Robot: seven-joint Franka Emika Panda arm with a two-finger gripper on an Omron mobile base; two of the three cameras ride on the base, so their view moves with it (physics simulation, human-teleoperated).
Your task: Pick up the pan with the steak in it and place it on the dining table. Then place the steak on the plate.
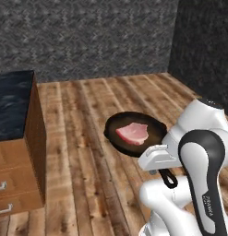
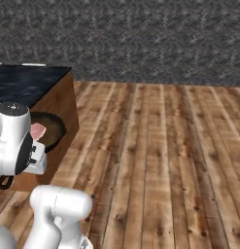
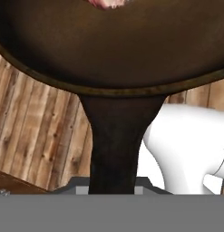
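Note:
The black pan point(image 1: 134, 133) hangs level in the air above the wooden floor, with the pink steak point(image 1: 132, 132) lying flat in its middle. My gripper point(image 1: 159, 160) is shut on the pan's short handle, whose loop end point(image 1: 170, 179) pokes out below the hand. In the hand view the handle point(image 3: 114, 145) runs from the pan's rim point(image 3: 109, 88) down between my fingers, and a sliver of steak point(image 3: 106, 3) shows at the top. From the right, the pan point(image 2: 52, 129) and steak point(image 2: 38, 130) peek out behind my arm. The plate is out of view.
A black marble-look counter point(image 1: 11, 103) on a wooden base with drawers point(image 1: 14, 184) stands at the left; I cannot tell whether it is the dining table. It appears again as the counter point(image 2: 29, 82) at the left. Open plank floor point(image 2: 165, 155) stretches to dark stone walls point(image 1: 97, 32).

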